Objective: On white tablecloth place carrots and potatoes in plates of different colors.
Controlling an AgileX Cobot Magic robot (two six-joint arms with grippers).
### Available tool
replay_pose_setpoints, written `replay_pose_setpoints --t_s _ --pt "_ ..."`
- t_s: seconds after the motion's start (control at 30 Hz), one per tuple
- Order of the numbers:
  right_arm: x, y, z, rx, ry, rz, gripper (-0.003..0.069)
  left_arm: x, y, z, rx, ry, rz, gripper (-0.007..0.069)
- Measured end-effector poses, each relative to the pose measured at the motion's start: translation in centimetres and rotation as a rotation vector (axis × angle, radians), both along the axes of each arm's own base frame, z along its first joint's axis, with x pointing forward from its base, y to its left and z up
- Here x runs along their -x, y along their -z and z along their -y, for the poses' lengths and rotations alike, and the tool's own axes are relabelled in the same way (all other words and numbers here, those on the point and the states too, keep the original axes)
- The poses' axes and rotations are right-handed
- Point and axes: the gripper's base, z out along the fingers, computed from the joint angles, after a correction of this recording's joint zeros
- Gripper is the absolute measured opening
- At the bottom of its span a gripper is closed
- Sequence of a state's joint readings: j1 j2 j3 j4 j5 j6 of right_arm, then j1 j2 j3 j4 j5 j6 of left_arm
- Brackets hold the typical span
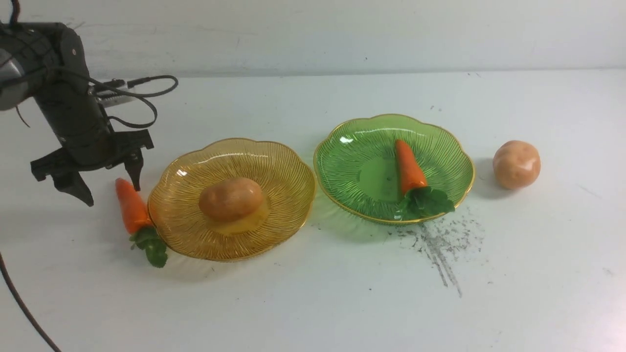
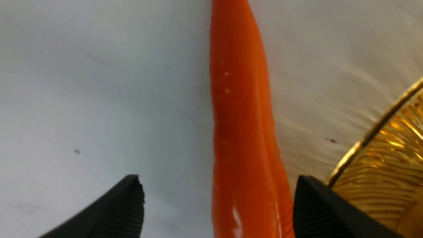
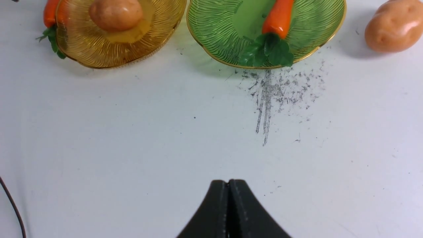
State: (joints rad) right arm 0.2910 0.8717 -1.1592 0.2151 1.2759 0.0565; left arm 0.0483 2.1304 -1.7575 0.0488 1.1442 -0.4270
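One carrot [image 1: 130,208] lies on the white tablecloth [image 1: 342,303] against the left rim of the amber plate [image 1: 274,230], which holds a potato [image 1: 231,198]. My left gripper [image 1: 112,193] stands open at this carrot's narrow end. In the left wrist view the carrot [image 2: 243,132] runs between the two spread fingers [image 2: 132,198], nearer the one beside the amber rim [image 2: 370,138]. The green plate [image 1: 342,161] holds the other carrot [image 1: 409,168]. A second potato [image 1: 516,164] sits on the cloth right of the green plate. My right gripper [image 3: 228,181] is shut and empty over bare cloth, short of both plates.
Grey scuff marks [image 1: 440,244] streak the cloth in front of the green plate. A dark cable [image 1: 24,308] crosses the near left corner. The left arm's cables [image 1: 142,98] loop behind its wrist. A pale wall bounds the far edge.
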Motion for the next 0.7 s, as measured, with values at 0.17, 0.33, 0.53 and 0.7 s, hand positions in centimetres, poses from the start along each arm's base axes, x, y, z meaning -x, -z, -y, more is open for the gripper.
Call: replay_pose_setpoints --t_s 0.17,0.33,0.53,0.7 --pt "0.0 0.0 0.0 -0.004 -0.002 -0.001 -0.0012 -0.5 2.9 -0.1 0.002 -0.024 -0.06 0.0577" --pt "0.0 0.0 -0.1 -0.007 -0.003 -0.002 -0.0012 -0.6 4.1 -0.1 0.002 -0.036 -0.086 0.0524" --pt "0.1 0.0 -0.2 -0.019 -0.008 -0.006 -0.0012 -0.4 4.2 -0.2 -0.008 -0.022 -0.115 0.0333" --pt "0.1 0.0 -0.2 -0.023 -0.009 -0.007 -0.0012 -1.0 1.9 -1.3 -0.12 0.076 -0.089 0.0333"
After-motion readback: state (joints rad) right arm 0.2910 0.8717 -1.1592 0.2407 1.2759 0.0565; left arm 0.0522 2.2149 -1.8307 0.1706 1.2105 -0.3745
